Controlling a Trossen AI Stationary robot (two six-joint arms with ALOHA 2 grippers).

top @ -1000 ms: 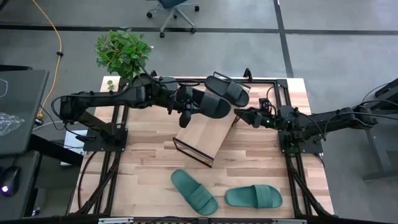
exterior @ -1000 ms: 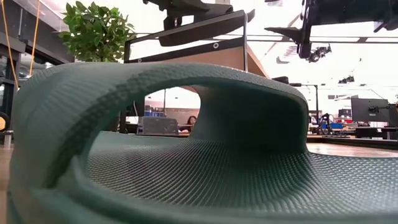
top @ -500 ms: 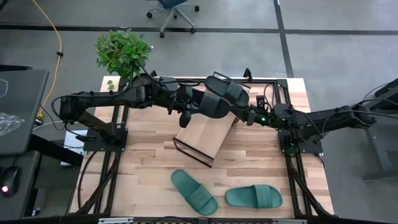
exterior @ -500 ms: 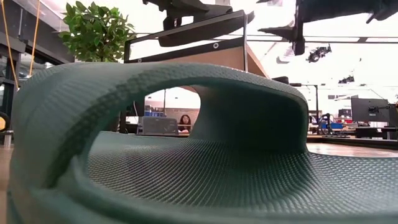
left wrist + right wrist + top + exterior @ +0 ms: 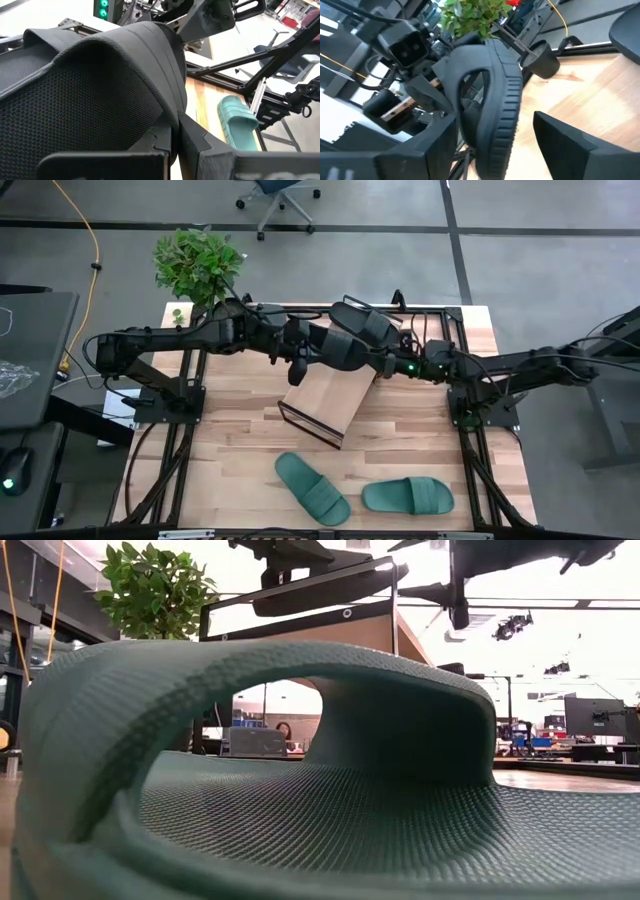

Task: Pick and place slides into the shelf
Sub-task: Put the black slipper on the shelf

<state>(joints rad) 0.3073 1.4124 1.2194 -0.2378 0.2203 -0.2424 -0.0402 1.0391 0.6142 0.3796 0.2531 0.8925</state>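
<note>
My left gripper [image 5: 300,358] is shut on a black slide [image 5: 337,346], held over the far, high end of the slanted wooden shelf [image 5: 322,398]. My right gripper [image 5: 384,363] is open. In the right wrist view its fingers stand on either side of that slide's free end [image 5: 502,107]; whether they touch it I cannot tell. A second black slide [image 5: 368,326] lies at the shelf's far top edge. Two teal slides [image 5: 312,487] [image 5: 408,496] lie flat on the table near its front edge. One of them fills the low view [image 5: 300,800]. My left gripper pinches the black slide between its two fingers at the sole's side edge beside the foot of the strap [image 5: 172,122], coming level from the table's left. The slide is lifted clear and reaches out toward the right arm. The footbed [image 5: 75,115] faces the wrist camera.
A potted plant [image 5: 197,262] stands at the table's far left corner. Dark frame rails [image 5: 185,405] [image 5: 470,420] run along both sides of the table. Bare wood lies between the shelf and the teal slides. An office chair [image 5: 280,195] stands on the floor beyond.
My right gripper has moved toward the table's left, up to the black slide in the left gripper, and its open fingers now stand around that slide's free end. The left arm and its slide have kept still.
</note>
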